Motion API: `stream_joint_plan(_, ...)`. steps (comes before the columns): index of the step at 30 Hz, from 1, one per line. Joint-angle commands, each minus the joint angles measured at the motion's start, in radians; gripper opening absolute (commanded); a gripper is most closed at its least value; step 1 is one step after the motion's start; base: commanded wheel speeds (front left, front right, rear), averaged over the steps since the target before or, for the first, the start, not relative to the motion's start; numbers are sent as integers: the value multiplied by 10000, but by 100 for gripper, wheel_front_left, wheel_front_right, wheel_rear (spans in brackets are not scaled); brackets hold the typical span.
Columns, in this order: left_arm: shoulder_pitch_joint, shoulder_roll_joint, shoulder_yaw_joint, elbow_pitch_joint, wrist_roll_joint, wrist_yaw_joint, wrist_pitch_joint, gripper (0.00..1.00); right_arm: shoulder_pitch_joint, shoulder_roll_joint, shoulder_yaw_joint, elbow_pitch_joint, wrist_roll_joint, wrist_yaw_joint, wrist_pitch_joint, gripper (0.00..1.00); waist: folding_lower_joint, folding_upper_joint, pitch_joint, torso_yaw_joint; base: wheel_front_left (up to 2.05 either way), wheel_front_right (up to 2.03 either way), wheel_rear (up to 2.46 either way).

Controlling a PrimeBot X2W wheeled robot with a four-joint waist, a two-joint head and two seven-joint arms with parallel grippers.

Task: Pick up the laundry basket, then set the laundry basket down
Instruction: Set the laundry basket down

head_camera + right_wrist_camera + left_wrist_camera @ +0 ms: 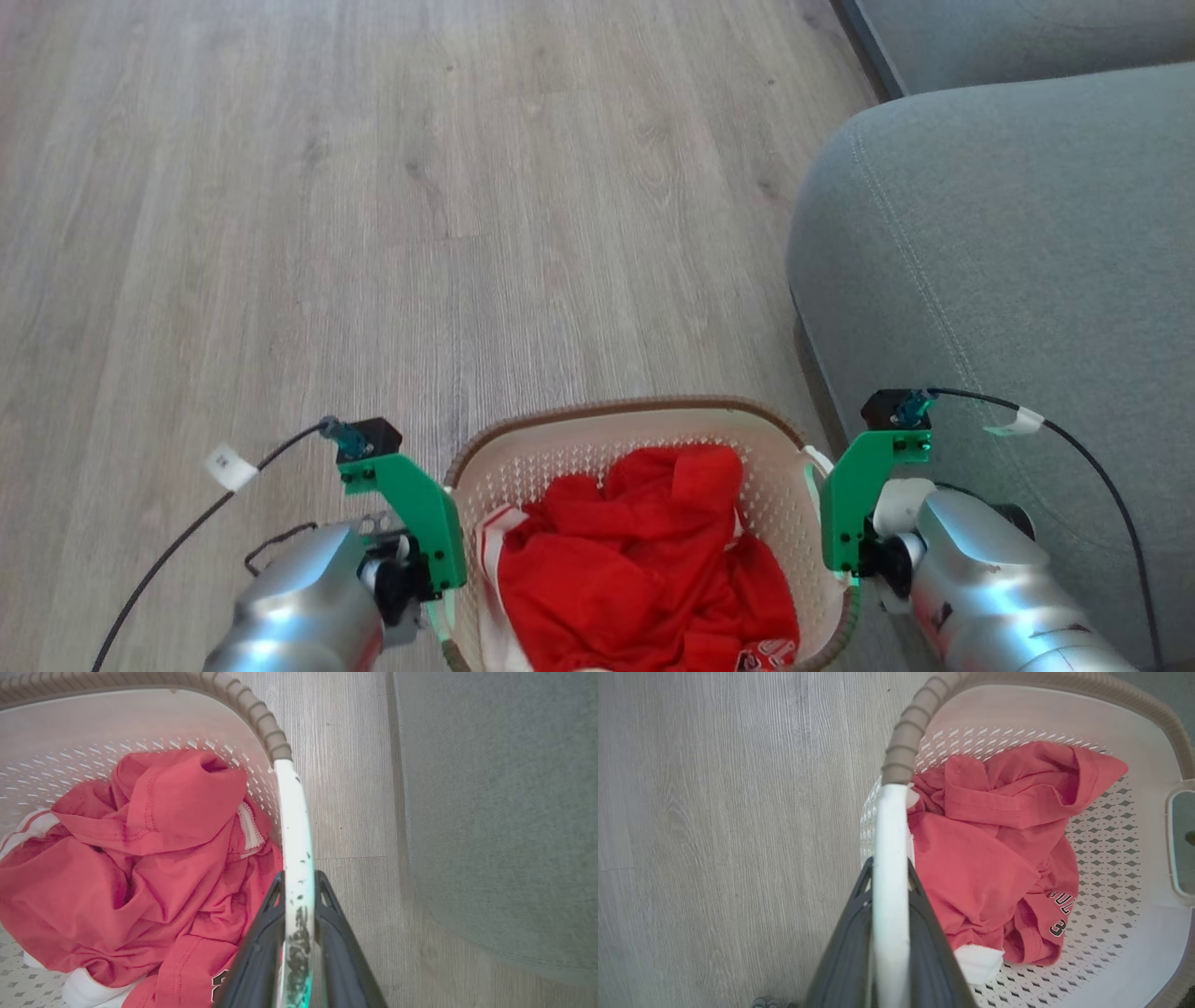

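Observation:
The laundry basket (597, 446), cream-white with perforated walls and a brown woven-look rim, sits between my two arms at the bottom of the head view. It holds a crumpled red garment (644, 551) with white trim. My left gripper (889, 868) is shut on the basket's white left handle (889, 821), one dark finger on each side. On the other side, my right gripper (299, 877) is shut the same way on the white right handle (292, 812). Both green wrist mounts flank the basket. I cannot tell whether its bottom touches the floor.
A grey fabric sofa (1008, 233) stands close on the right, its rounded arm just beyond my right wrist (971, 560). Pale wood-look floor (373, 233) stretches ahead and to the left. Black cables trail from both wrists.

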Motion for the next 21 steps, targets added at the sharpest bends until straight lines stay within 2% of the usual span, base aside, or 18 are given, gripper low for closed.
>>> stream_joint_plan(1, -854, 743, 293, 141, -14, -60, -273, 0, -284, -523, 118, -140, -24, -195, -247, 0, 0, 0, 83, -1, 0, 0, 0)
stream_joint_plan(10, -1064, 750, 240, 152, 159, 47, -1261, 0, -528, -523, 284, -140, 32, -195, -969, 0, 0, 0, 741, -61, 0, 0, 0)
stream_joint_plan(21, -1989, 839, 118, 158, 493, 146, -2453, 0, -1370, -523, 505, -172, 113, -195, -2411, 0, 0, 0, 2544, -18, 0, 0, 0)
